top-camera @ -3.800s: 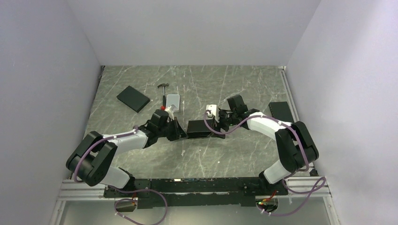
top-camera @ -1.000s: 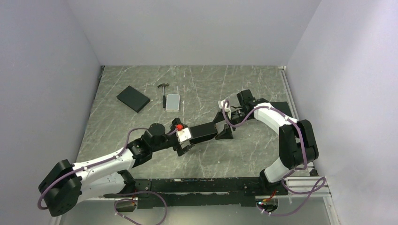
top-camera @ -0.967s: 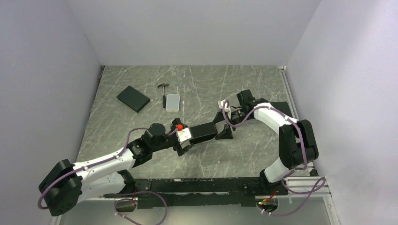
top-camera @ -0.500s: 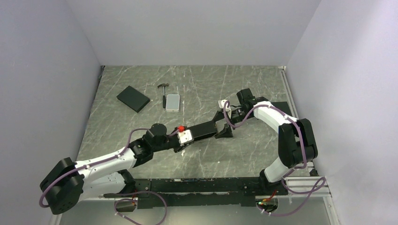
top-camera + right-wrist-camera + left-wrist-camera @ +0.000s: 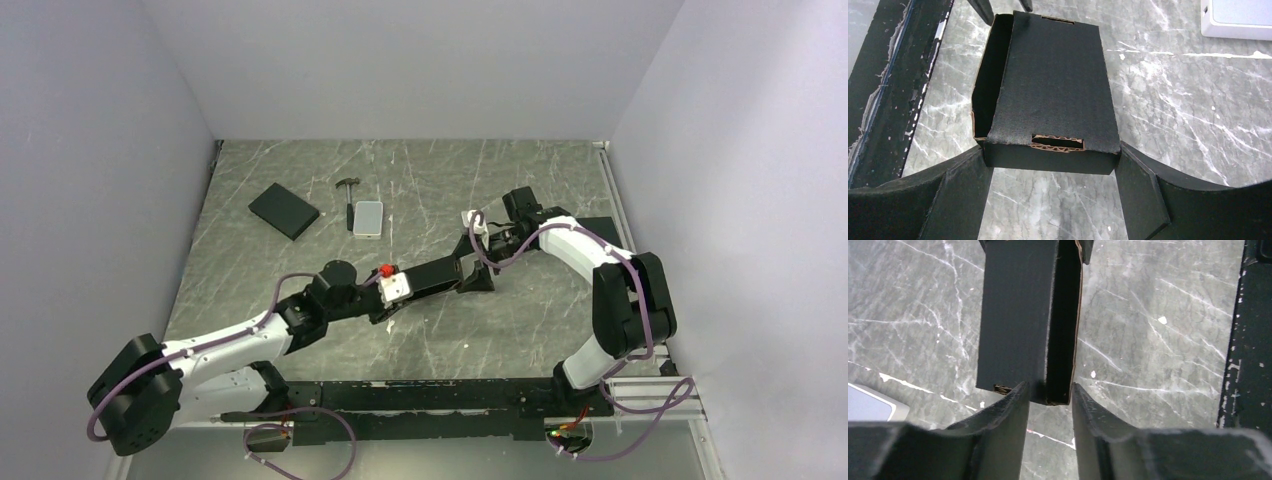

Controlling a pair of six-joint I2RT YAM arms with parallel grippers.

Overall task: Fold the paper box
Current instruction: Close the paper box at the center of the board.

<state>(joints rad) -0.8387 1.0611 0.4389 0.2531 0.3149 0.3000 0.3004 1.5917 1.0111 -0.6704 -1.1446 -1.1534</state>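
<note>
Left end effector (image 5: 1048, 390) opened at the narrow left end of the paper box (image 5: 1015, 315); right end effector (image 5: 1050, 162) clamped its wider right end. Matte black card spanned between them at the centre of the veined grey desk (image 5: 520, 180). Flat black slab (image 5: 283, 210), hammer (image 5: 348, 190) and silver-grey case (image 5: 368, 217) lay far left, apart. Box shallow, rectangular; one side gaped; brown fluting showed at a slot.
</note>
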